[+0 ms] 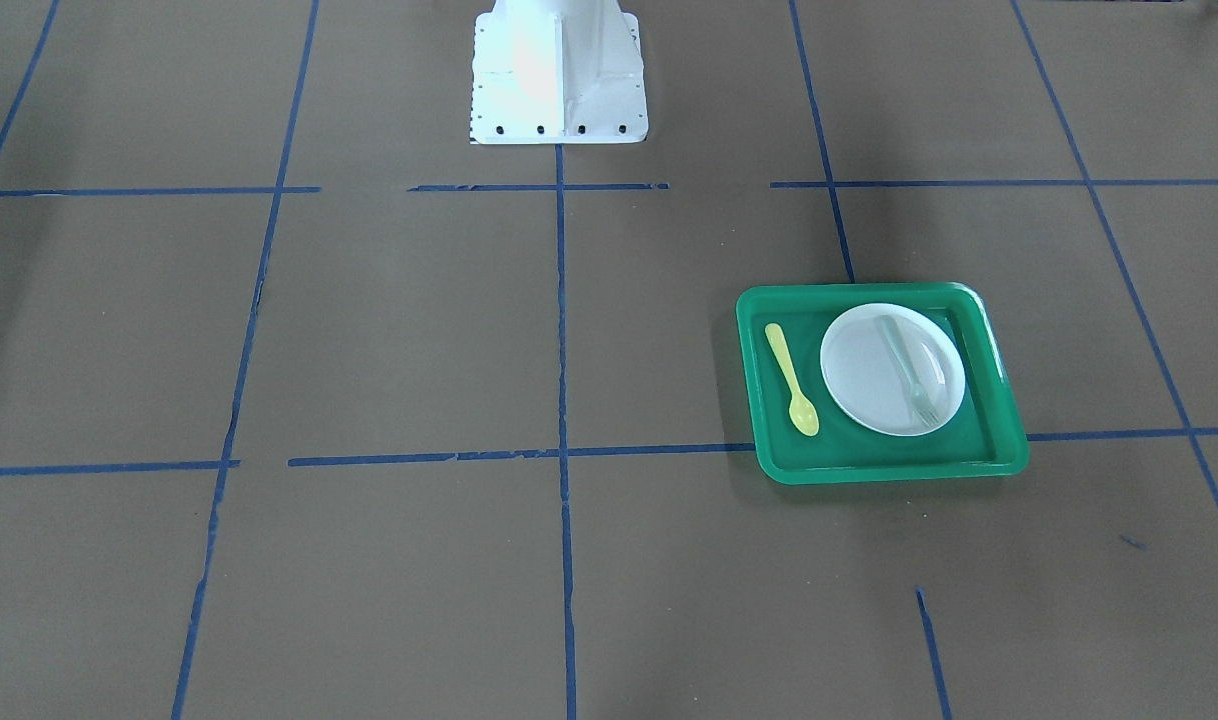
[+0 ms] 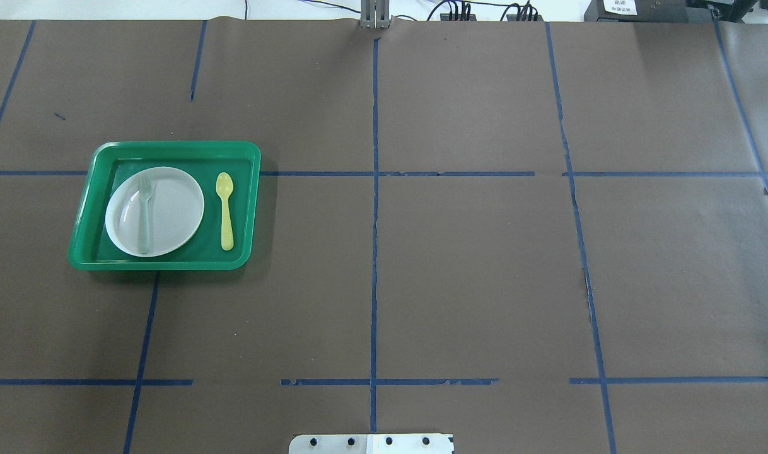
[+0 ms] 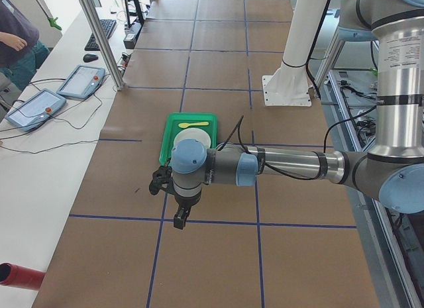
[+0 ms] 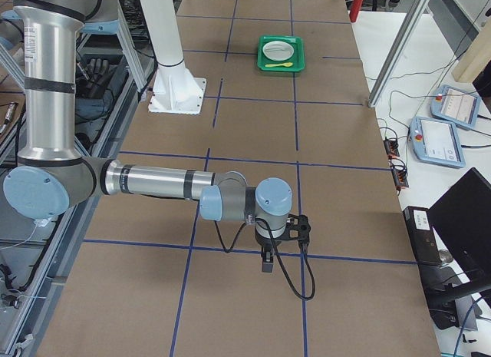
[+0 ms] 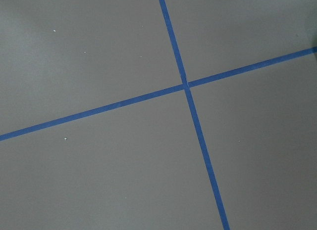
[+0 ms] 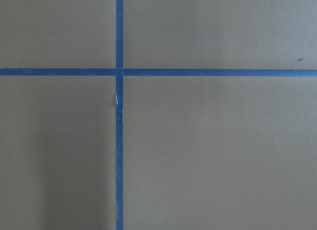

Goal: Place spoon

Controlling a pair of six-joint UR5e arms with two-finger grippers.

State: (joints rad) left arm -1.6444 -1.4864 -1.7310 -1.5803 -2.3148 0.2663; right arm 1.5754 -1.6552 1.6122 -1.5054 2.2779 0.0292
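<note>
The table [image 2: 459,265], papered brown and gridded with blue tape, carried a green tray [image 2: 169,146] toward ten o'clock from its centre in the overhead view. The left arm [image 3: 285,163] reached high over the paper just short of that tray, with the left gripper [image 3: 179,220] pointing down. The right arm [image 4: 153,180] hung its right gripper [image 4: 266,263] over the table's other end, well apart. Each gripper showed only in a side view, so I could not tell whether the jaws stood wide or narrow.

A white plate [image 2: 176,208] sat in the tray with a pale fork [image 2: 145,214] across its nine o'clock side. The spoon [image 2: 225,208] lay flat on the tray floor at three o'clock of the plate, just beside it and not touching, bowl toward twelve and handle toward six.

It looked light, stiff and smooth, so probably slippery and easily flicked. The best hold seemed mid-handle, pinched along the nine-to-three line, though the plate and the tray wall left little room there.
</note>
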